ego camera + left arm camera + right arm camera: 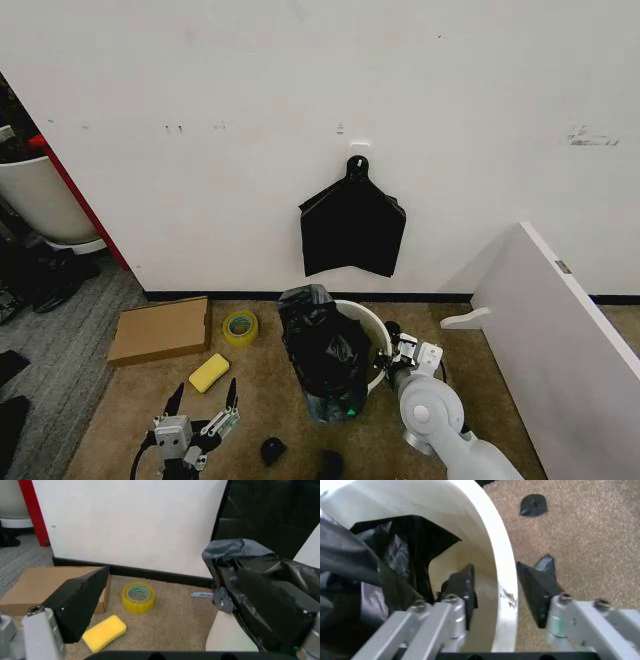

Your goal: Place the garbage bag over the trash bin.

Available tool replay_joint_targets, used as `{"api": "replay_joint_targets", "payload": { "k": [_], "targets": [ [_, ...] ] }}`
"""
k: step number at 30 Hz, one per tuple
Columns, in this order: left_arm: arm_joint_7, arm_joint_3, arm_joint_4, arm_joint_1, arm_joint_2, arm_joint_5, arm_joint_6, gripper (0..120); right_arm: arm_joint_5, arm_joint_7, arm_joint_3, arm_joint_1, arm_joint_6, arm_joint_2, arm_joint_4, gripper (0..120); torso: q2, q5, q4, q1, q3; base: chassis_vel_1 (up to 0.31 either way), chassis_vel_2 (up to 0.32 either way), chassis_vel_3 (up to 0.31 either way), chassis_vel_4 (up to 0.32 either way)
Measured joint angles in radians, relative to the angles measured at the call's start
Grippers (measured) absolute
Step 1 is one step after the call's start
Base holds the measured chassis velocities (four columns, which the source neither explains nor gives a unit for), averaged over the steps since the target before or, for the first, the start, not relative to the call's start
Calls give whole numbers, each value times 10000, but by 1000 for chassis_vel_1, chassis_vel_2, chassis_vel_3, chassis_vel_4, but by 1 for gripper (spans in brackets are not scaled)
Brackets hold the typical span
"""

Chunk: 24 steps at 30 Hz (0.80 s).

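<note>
The right claw straddles the rim of the round white plastic trash bin, its 2 black fingers spread apart with 1 inside the wall and 1 outside, neither visibly pressed against the plastic, so it holds nothing that can be seen. Just inward from that claw, the crinkly glossy black plastic garbage bag sits bunched in and over the bin's far side, spilling down the outer wall to the brown carpet. The left claw hangs high over the carpet, well apart from the bin, its 2 black fingers splayed wide and empty. Just ahead of it lies a yellow rectangular sponge, beyond that a yellow roll of tape and a flat brown cardboard box. A flat black bundle hangs on the white wall above the bin.
</note>
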Motion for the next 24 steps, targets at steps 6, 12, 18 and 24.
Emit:
{"api": "replay_joint_targets", "payload": {
  "k": [6, 12, 18, 24],
  "targets": [
    [-2, 10, -97, -9, 88, 60, 137, 100, -537, -238, 212, -268, 144, -83, 227, 61, 0, -1, 0, 0, 0, 0, 0, 0, 0],
    [-12, 209, -353, -149, 428, 144, 698, 100, -1255, -813, 738, -696, 543, -243, 511, 82, 0, -1, 0, 0, 0, 0, 0, 0, 0],
    [-259, 767, -841, -955, 1292, -19, 1951, 100, -1876, -1537, 1550, -1347, 717, -494, 1128, 98, 0, 0, -2, 0, 0, 0, 0, 0, 0],
    [-557, 1150, -848, -2387, 2043, -822, 3351, 100, -2300, -2539, 2366, -1942, 745, -673, 1848, 100, 0, -2, -2, 0, 0, 0, 0, 0, 0]
  ]
}}
